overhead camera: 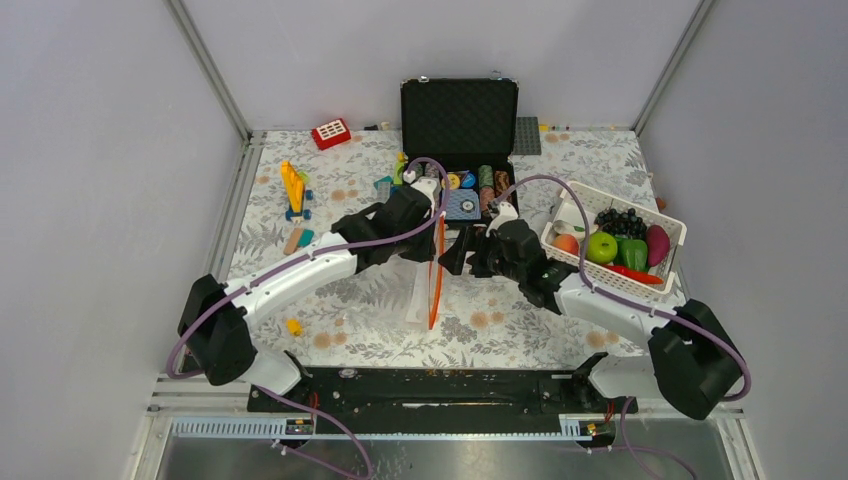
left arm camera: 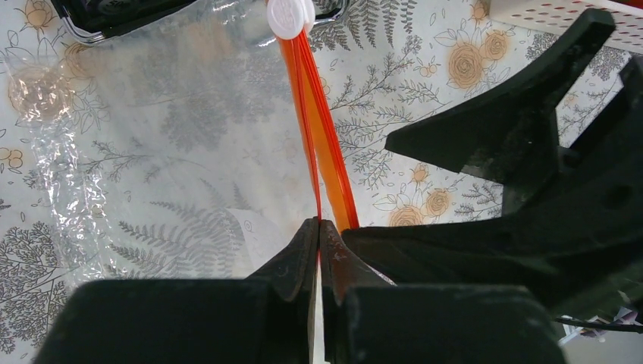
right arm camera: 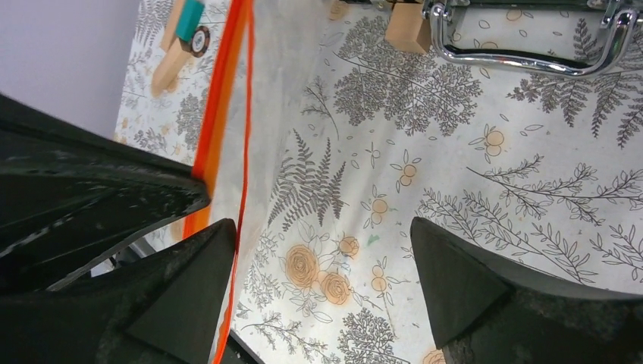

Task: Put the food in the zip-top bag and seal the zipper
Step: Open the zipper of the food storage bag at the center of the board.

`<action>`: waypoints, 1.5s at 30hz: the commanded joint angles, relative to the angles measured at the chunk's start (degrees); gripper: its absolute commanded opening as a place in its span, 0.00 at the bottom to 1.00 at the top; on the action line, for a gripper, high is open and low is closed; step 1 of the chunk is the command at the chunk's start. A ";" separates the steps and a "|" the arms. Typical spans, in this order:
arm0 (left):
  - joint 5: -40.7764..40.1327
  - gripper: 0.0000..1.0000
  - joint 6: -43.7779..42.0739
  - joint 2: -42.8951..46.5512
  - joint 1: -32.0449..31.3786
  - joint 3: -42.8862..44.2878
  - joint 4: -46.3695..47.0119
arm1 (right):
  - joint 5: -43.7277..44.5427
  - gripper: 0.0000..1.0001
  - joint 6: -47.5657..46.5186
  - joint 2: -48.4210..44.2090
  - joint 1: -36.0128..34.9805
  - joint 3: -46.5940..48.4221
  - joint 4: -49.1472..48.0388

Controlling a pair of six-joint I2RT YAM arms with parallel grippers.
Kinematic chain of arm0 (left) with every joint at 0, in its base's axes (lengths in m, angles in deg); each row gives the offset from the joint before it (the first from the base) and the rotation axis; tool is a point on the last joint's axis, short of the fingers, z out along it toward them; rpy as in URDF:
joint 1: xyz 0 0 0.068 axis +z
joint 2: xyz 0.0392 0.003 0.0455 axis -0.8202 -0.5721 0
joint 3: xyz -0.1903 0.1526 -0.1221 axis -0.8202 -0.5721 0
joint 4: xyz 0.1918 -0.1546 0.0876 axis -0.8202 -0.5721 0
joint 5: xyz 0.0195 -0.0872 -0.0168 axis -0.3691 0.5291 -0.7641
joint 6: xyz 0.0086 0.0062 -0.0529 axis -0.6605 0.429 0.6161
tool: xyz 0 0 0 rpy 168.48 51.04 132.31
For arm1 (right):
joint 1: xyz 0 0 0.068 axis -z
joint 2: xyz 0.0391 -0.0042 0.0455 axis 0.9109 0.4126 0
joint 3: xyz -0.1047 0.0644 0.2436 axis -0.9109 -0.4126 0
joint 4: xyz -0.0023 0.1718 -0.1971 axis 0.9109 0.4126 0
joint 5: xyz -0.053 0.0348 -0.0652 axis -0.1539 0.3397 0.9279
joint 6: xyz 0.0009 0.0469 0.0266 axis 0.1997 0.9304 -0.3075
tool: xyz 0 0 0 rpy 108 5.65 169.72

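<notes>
The clear zip-top bag (overhead camera: 418, 298) hangs upright at the table's middle, its orange-red zipper (overhead camera: 436, 270) running down its edge. My left gripper (overhead camera: 432, 207) is shut on one lip of the zipper (left arm camera: 315, 144); its jaws (left arm camera: 319, 227) pinch the strip, and the white slider (left arm camera: 290, 15) sits at the far end. My right gripper (overhead camera: 456, 252) is open and empty just right of the bag; in the right wrist view (right arm camera: 322, 258) its left finger stands against the zipper (right arm camera: 227, 106). The food (overhead camera: 615, 245) lies in the white basket (overhead camera: 625, 195). The bag looks empty.
An open black case (overhead camera: 460, 120) with poker chips stands behind the bag; its chrome handle (right arm camera: 523, 53) shows in the right wrist view. A red block (overhead camera: 331, 133), a yellow toy (overhead camera: 293, 188), a grey plate (overhead camera: 527, 135) and a small yellow piece (overhead camera: 293, 326) lie around.
</notes>
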 commanded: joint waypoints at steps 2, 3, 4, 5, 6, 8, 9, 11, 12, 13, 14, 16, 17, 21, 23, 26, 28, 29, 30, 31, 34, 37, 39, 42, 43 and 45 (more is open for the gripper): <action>1.30 0.00 0.52 2.84 -0.25 0.12 2.00 | 3.67 0.91 1.29 2.95 -1.24 3.41 -1.60; 1.43 0.00 0.50 3.10 -0.28 0.14 2.00 | 4.13 0.89 1.40 3.49 -1.38 3.69 -1.60; 1.71 0.00 0.53 3.33 -0.29 0.21 2.00 | 4.83 0.88 1.55 4.00 -1.43 4.02 -1.53; 1.93 0.00 0.49 3.54 -0.24 0.20 2.07 | 5.37 0.86 1.94 4.56 -1.50 4.28 -1.52; 2.07 0.00 0.52 3.67 -0.34 0.26 2.05 | 5.56 0.84 2.23 5.04 -1.56 4.51 -1.96; 2.10 0.00 0.51 3.89 -0.32 0.33 1.96 | 5.58 0.76 2.84 6.08 -1.63 4.92 -3.41; 2.10 0.00 0.44 3.96 -0.41 0.33 2.00 | 5.37 0.71 3.23 6.62 -1.69 5.24 -4.06; 1.82 0.00 0.43 4.25 -0.46 0.20 2.00 | 4.25 0.57 3.56 7.16 -1.83 5.79 -5.26; 1.52 0.00 0.41 4.54 -0.46 0.02 1.93 | 3.78 0.48 3.70 7.31 -1.80 5.93 -5.78; 0.96 0.00 0.42 4.90 -0.41 -0.11 1.77 | 3.35 0.38 3.92 7.34 -1.82 6.00 -6.21; 0.32 0.00 0.44 5.19 -0.45 -0.23 1.57 | 3.07 0.29 3.92 7.19 -1.96 5.97 -6.42; -1.13 0.00 0.35 5.63 -0.40 -0.36 1.31 | 2.68 0.01 4.03 6.48 -1.91 5.55 -6.64; -2.09 0.00 0.45 5.66 -0.46 -0.26 0.99 | 2.74 0.00 4.09 6.02 -1.91 5.37 -6.28; -2.62 0.28 0.85 4.87 -0.46 0.66 -0.19 | 4.15 0.00 4.42 3.31 -2.29 7.03 -0.84; -1.36 0.48 0.92 4.61 -0.41 0.69 0.25 | 6.42 0.00 4.42 1.91 -2.96 9.05 4.28; -0.02 0.75 0.93 4.27 -0.47 0.95 0.93 | 10.82 0.00 4.37 0.56 -4.19 11.93 11.51; 0.85 0.85 1.02 3.82 -0.45 1.32 1.06 | 12.53 0.00 5.06 0.04 -4.64 12.48 13.53; 1.55 0.86 0.97 3.58 -0.48 1.52 1.23 | 13.10 0.00 5.49 -0.19 -4.80 12.70 13.73; 2.36 0.89 0.98 3.43 -0.56 1.46 1.50 | 13.59 0.00 5.95 -0.32 -4.90 12.99 15.77; 3.16 0.90 0.92 3.45 -0.57 1.28 1.86 | 13.88 0.00 6.23 -0.43 -4.92 13.40 16.98; 3.86 0.92 1.05 3.92 -0.76 0.38 2.44 | 14.45 0.00 7.36 -0.89 -5.05 14.50 19.41; 4.17 0.93 1.41 4.60 -0.90 -0.31 2.80 | 15.72 0.00 8.00 -1.05 -5.47 15.88 21.70; 5.66 0.93 1.64 4.82 -0.99 -0.77 3.87 | 16.06 0.00 8.53 -0.97 -5.53 16.53 22.36; 5.87 0.93 1.75 4.02 -1.33 -0.79 4.20 | 15.66 0.00 9.75 -1.15 -5.66 16.66 21.88; 6.06 0.93 2.00 3.62 -1.43 -0.73 4.20 | 15.73 0.00 10.26 -1.29 -5.67 16.80 22.03; 6.70 0.93 2.08 2.85 -1.75 -0.54 4.21 | 15.99 0.00 10.74 -1.33 -5.67 17.41 22.50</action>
